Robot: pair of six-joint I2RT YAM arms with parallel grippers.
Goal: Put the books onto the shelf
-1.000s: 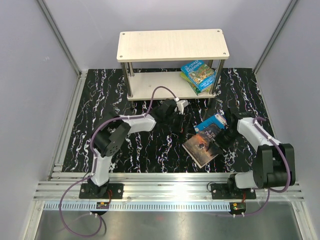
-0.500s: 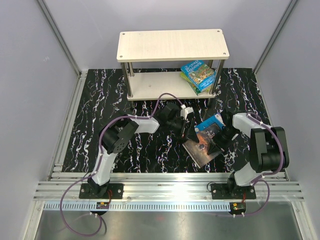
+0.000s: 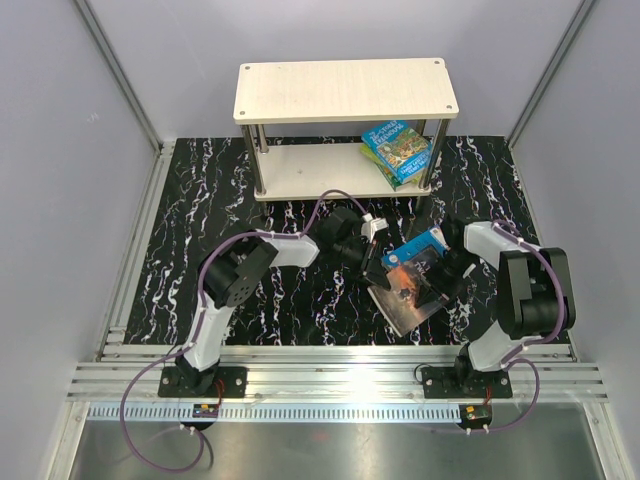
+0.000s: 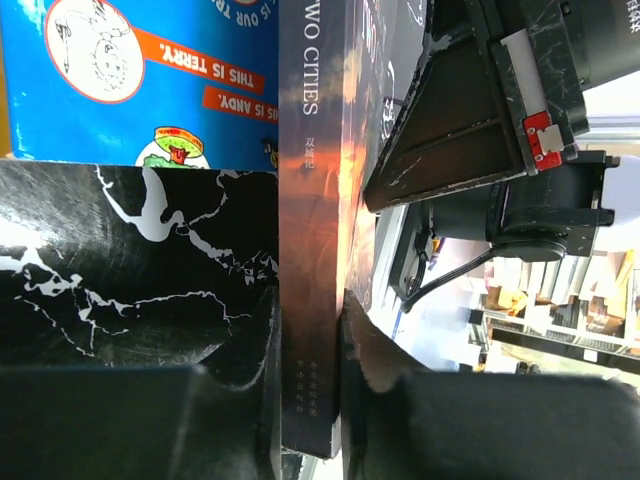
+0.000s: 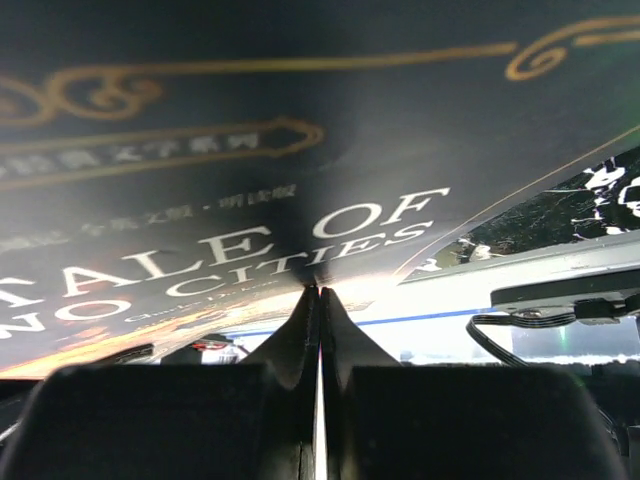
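far edge of the black marbled table (image 3: 200, 200), centred: the shelf (image 3: 340, 90), top board bare, a blue cartoon book stacked on a green one at the right end of the lower board.

right half of the table, between the shelf and the near edge: a blue book (image 3: 425, 243) lying flat, and just nearer, touching or overlapping it, the dark book (image 3: 400, 305). lay flat a second ago; now tipped up along its spine edge.

reaching in from the left, the left gripper (image 4: 310, 300): wide open just in front of the shelf a second ago, now clamped on the spine of the dark book, one finger on each cover.

on the other side, the right gripper (image 5: 319, 292): half open a moment back, now squeezed fully together with nothing between the fingers, tips nosed against the dark cover like a prop.

probably means a secure hold for lifting that book to the shelf with the left arm alone. still two books to carry.
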